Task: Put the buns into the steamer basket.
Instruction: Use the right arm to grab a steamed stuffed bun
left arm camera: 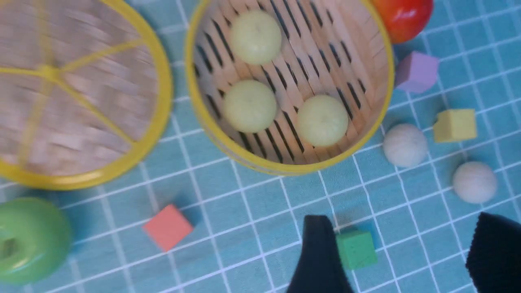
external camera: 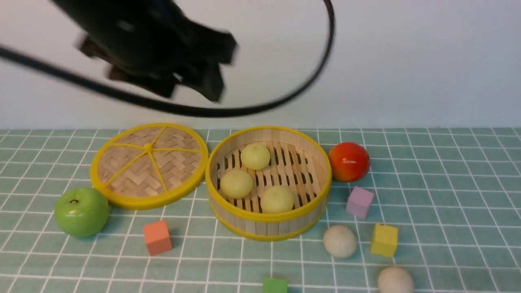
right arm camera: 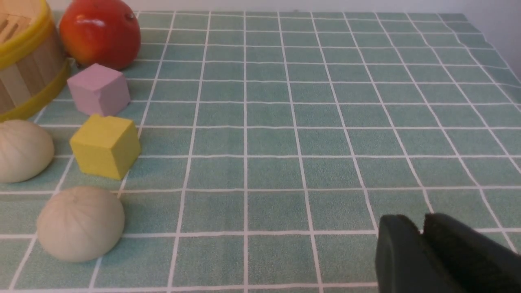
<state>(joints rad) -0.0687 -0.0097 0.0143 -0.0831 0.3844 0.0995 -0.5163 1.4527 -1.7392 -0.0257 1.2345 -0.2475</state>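
Observation:
The steamer basket (external camera: 266,228) stands mid-table with three pale yellow-green buns inside (external camera: 255,156) (external camera: 236,184) (external camera: 276,199). Two off-white buns lie on the cloth to its front right (external camera: 340,241) (external camera: 395,280). My left gripper (external camera: 191,83) is blurred, high above the lid and basket. In the left wrist view it (left arm camera: 407,244) is open and empty, looking down on the basket (left arm camera: 285,167) and the off-white buns (left arm camera: 405,145) (left arm camera: 474,182). My right gripper (right arm camera: 421,228) is slightly open and empty, low over the cloth, right of the off-white buns (right arm camera: 80,223) (right arm camera: 22,150). It is out of the front view.
The flat woven lid (external camera: 149,165) lies left of the basket, with a green apple (external camera: 81,211) in front of it. A red-orange fruit (external camera: 349,161) sits right of the basket. Orange (external camera: 157,237), purple (external camera: 360,202), yellow (external camera: 384,240) and green (external camera: 274,285) cubes are scattered around.

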